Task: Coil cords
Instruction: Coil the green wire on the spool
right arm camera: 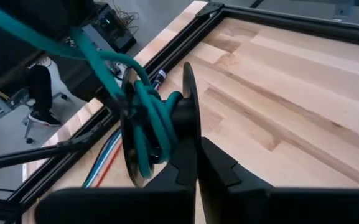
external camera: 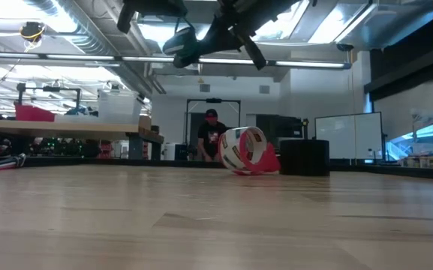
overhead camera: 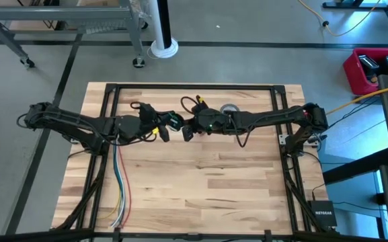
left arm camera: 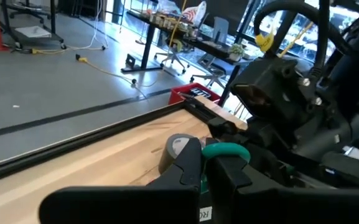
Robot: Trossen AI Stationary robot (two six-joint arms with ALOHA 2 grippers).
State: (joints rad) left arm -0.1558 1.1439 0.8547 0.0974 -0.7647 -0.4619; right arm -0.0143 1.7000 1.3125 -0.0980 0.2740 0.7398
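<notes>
Counter: a pale wooden counter (overhead camera: 207, 181) edged by a dark frame, seen from above with both arms reaching toward its middle near the far edge.
Left gripper: the left gripper (overhead camera: 167, 124) was raised above the counter, just left of the centre; its fingers were together, pinched on the green cord (left arm camera: 228, 151), as the left wrist view showed.
Right gripper: the right gripper (overhead camera: 187, 130) was a little lower than the left one and just beside it, almost tip to tip; its fingers were pressed together, and in the right wrist view a loop of the cord lay against them. Whether that gripper truly clamped the cord could not be told.
Cord: the thin dark-and-green cord hung in the air between the two grippers, clear of the counter; in the right wrist view several green turns were gathered in a small bundle by a thin round disc, with one strand leading away toward the left arm.
Low view: both grippers appeared high above the wood, with the green cord between them.
Tape roll: a grey tape roll (overhead camera: 229, 108) lay on the counter behind the right arm, near the far edge.
Loose wires: long green, yellow, red and white wires (overhead camera: 121, 185) ran along the counter's left side toward the near edge.
</notes>
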